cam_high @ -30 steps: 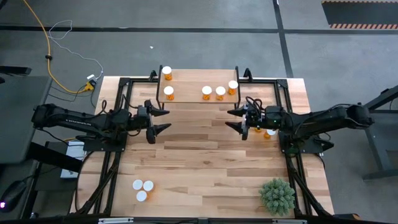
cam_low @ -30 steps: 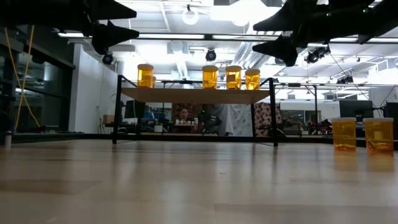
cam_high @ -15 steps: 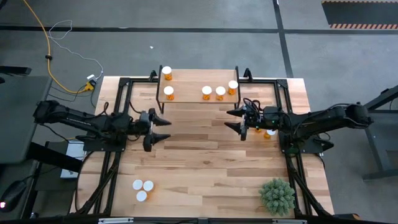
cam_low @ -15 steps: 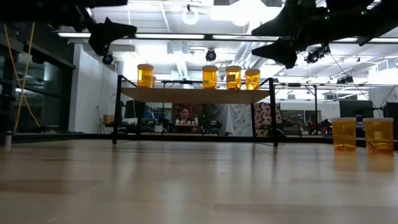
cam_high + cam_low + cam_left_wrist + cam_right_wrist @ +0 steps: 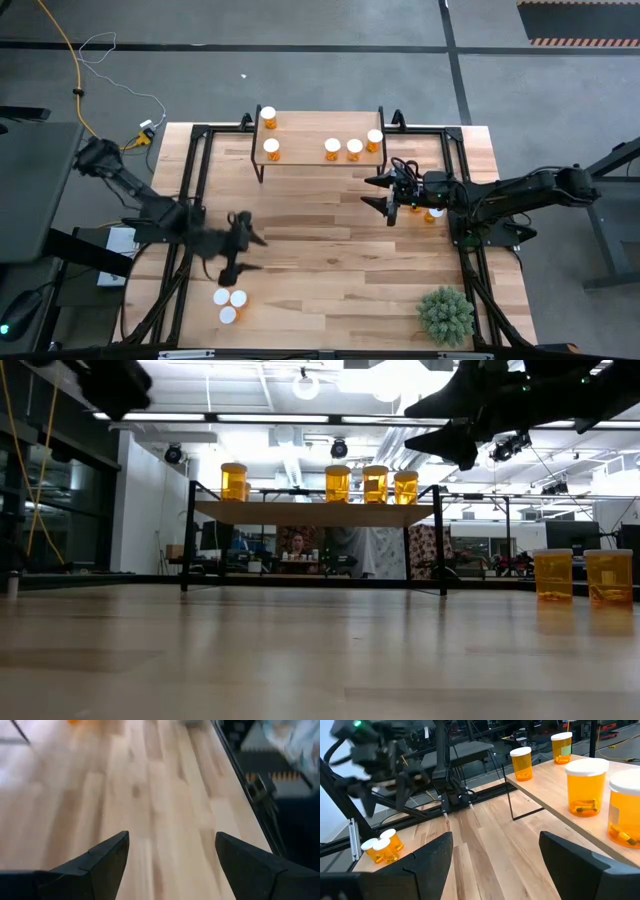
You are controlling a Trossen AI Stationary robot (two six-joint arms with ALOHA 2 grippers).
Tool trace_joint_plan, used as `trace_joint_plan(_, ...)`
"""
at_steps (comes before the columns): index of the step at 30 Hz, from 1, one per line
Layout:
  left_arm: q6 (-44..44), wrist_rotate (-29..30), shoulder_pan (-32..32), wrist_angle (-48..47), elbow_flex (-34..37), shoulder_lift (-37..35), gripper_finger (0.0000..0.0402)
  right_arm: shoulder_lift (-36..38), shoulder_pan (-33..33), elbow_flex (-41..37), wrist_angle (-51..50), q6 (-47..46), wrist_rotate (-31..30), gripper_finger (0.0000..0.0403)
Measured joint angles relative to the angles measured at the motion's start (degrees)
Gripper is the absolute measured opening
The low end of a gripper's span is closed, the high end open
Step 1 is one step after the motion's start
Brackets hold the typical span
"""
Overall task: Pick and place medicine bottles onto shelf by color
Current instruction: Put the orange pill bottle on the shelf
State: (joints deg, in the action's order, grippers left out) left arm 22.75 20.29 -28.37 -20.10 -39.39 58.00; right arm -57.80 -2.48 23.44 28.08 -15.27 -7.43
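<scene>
Five amber medicine bottles with white caps stand upright on the light-wood shelf (image 5: 310,150) at the far edge, among them one bottle (image 5: 268,117) and another bottle (image 5: 354,149). Three more bottles (image 5: 229,302) stand together on the table near its near-left corner. Two bottles (image 5: 432,212) stand at the right. My left gripper (image 5: 250,253) is open above the table, just far of the three bottles, with bare wood below it (image 5: 170,855). My right gripper (image 5: 380,195) is open and raised, near the shelf's right end (image 5: 495,850).
A spiky green plant (image 5: 446,314) stands at the near-right corner. Black frame rails (image 5: 190,200) run along both sides of the table. Bare planks (image 5: 330,250) lie between the two grippers. In the low view the right two bottles (image 5: 580,575) stand on the table.
My left arm has swung quickly toward the table's near edge, bringing its gripper from beside the shelf's left end to a spot close to the three near-left bottles; it shows blurred. Its fingers stay open. No bottle has moved.
</scene>
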Motion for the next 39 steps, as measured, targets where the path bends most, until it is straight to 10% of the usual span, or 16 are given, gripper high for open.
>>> trace_joint_plan(18, 31.07, -8.29, -13.67, -15.26, -13.38, 25.22, 0.0287, 0.0, -0.02, 0.04, -0.43, -0.78, 0.01, 0.0289)
trace_joint_plan(39, 34.74, -13.84, -15.08, -20.83, -13.8, 31.38, 0.0287, 0.0, 0.0, 0.04, -0.9, -0.76, 0.01, 0.0289)
